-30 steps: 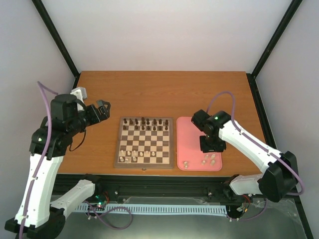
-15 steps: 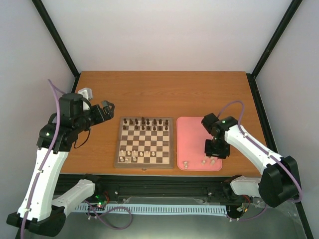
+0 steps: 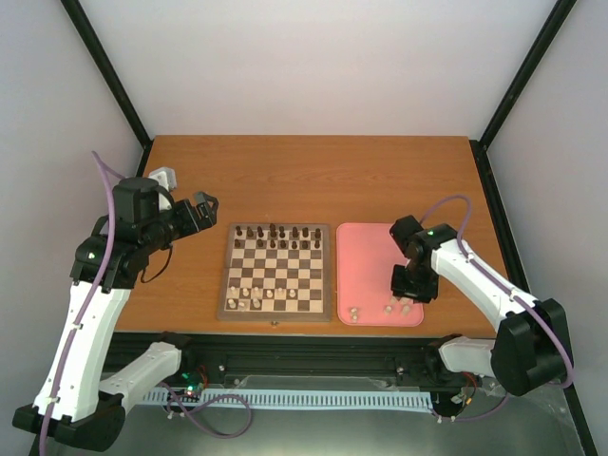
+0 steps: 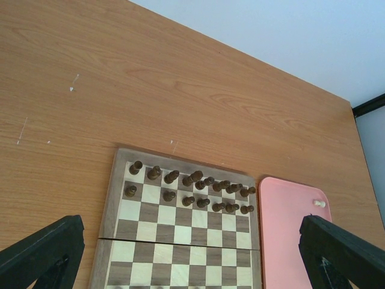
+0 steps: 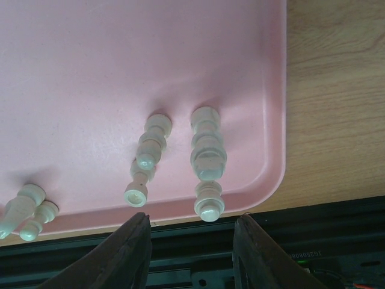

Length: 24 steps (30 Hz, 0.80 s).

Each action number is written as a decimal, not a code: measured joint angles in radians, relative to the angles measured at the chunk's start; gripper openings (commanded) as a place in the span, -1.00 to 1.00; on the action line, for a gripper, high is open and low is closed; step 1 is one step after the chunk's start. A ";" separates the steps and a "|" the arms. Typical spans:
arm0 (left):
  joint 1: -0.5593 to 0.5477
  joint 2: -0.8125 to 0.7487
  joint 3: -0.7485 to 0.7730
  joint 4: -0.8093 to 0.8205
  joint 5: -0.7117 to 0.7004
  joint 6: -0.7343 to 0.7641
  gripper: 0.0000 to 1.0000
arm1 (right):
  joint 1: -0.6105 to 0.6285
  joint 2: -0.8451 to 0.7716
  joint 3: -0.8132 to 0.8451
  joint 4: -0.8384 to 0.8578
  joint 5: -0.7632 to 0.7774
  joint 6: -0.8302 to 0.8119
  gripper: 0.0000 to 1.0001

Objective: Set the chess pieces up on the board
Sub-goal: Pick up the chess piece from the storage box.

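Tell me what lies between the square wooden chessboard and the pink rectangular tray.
Only a thin strip of bare wooden table, shown in the top view, separates the chessboard from the pink tray.

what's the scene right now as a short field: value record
board: dark brown pieces on the far two rows; some cream pieces on the near rows
pink tray: right of the board; several more cream pieces by its near edge
left claw: open, empty, above the table left of the board
right claw: open, empty, over the tray's near right corner
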 measured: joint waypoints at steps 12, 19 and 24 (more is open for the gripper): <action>0.000 -0.007 -0.015 0.000 -0.002 0.000 0.99 | -0.001 -0.040 -0.076 0.006 -0.029 0.002 -0.23; 0.000 -0.006 -0.025 0.000 -0.001 0.000 1.00 | -0.001 -0.042 -0.098 0.020 -0.042 0.006 -0.24; 0.000 -0.006 -0.025 0.000 -0.002 0.000 0.99 | -0.001 -0.030 -0.102 0.042 -0.043 0.006 -0.24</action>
